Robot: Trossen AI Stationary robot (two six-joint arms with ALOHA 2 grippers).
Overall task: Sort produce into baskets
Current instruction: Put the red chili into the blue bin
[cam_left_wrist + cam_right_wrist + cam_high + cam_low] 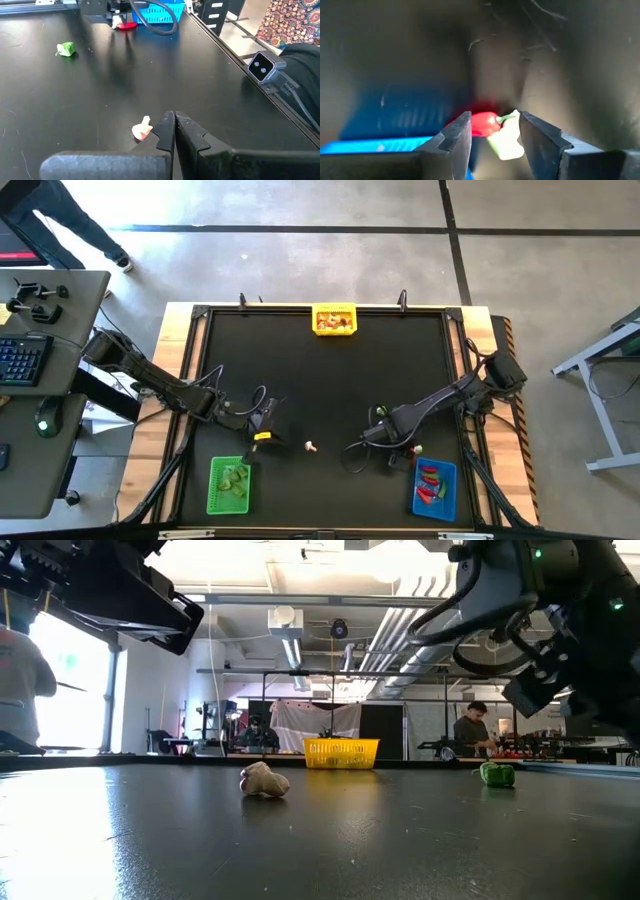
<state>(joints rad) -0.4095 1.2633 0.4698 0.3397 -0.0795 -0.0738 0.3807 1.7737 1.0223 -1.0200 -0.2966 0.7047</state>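
Red toy piece [483,124] with a pale green bit sits between your right gripper's [494,132] parted fingers, low centre of the right wrist frame, just off the blue basket [435,490] at lower right of the high view; grip not confirmed. Left gripper [174,131] is closed, empty, beside the whitish piece [141,128] at lower centre. Green basket [229,485] lower left, yellow basket [334,319] top centre. One green piece [497,774] lies loose, right of centre in the low view.
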